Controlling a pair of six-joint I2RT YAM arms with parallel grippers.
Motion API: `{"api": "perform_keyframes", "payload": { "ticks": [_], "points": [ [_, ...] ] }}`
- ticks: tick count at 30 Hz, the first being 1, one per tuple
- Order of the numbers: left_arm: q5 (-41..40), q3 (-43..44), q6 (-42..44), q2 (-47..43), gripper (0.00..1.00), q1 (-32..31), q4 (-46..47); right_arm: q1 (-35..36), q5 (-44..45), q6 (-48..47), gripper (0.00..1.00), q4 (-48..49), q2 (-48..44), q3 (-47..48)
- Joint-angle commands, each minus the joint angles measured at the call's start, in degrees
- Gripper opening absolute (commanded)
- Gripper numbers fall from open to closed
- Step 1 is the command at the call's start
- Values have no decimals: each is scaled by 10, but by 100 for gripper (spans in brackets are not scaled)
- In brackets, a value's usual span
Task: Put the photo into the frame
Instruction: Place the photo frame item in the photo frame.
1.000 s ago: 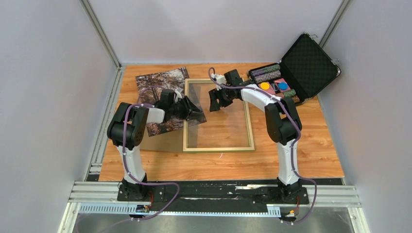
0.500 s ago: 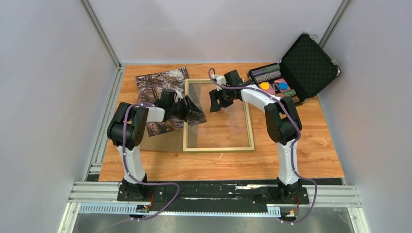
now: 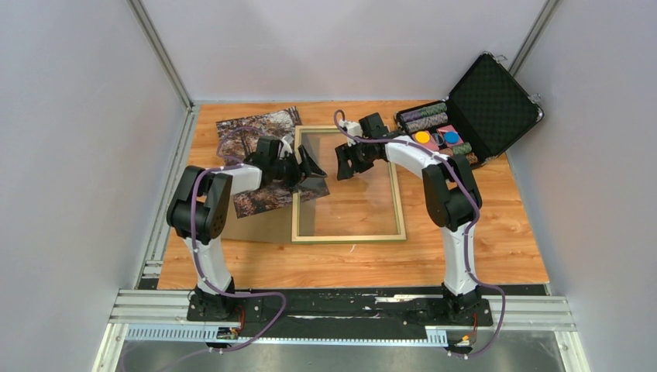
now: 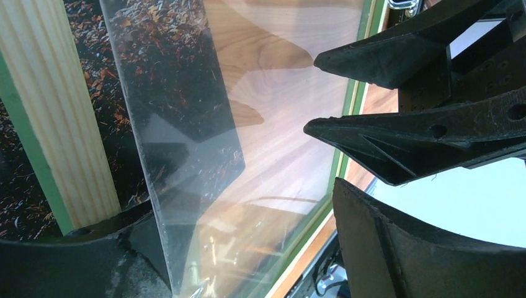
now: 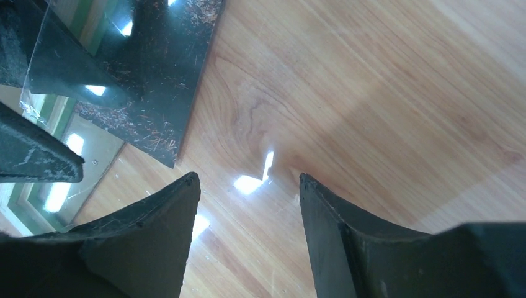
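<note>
The frame (image 3: 349, 235) lies pale back up on the table, a glass pane (image 3: 356, 194) inside it. The photo (image 3: 248, 136) lies at its left. In the left wrist view the pale rail (image 4: 62, 124) crosses over the photo (image 4: 180, 74), whose corner shows under the glass (image 4: 279, 124). My left gripper (image 3: 310, 169) hovers over that rail and corner, open, its jaws wide either side of the pane's edge (image 4: 248, 248). My right gripper (image 3: 346, 161) hangs open just above the glass, nothing between its fingers (image 5: 248, 180).
A plain brown backing board (image 3: 259, 229) lies under the photo's near edge. An open black case (image 3: 496, 97) with rolls and coloured discs stands at the back right. Grey walls close in the left, right and back sides.
My left gripper has opened wide, letting go of the photo's corner, and shifted slightly away from the bases. The right arm has stayed put.
</note>
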Motion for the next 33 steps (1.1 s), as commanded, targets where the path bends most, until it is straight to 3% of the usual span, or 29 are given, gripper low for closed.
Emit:
{"api": "perform_keyframes", "payload": {
  "ticks": [1, 9, 33],
  "points": [
    [-25, 25, 46, -39, 87, -3, -41, -4, -2, -8, 62, 11, 4, -5],
    [-55, 46, 97, -65, 93, -1, -114, -5, -4, -8, 62, 12, 3, -9],
    [-115, 104, 217, -138, 94, 37, -288, -6, -10, -3, 62, 13, -2, -7]
  ]
}}
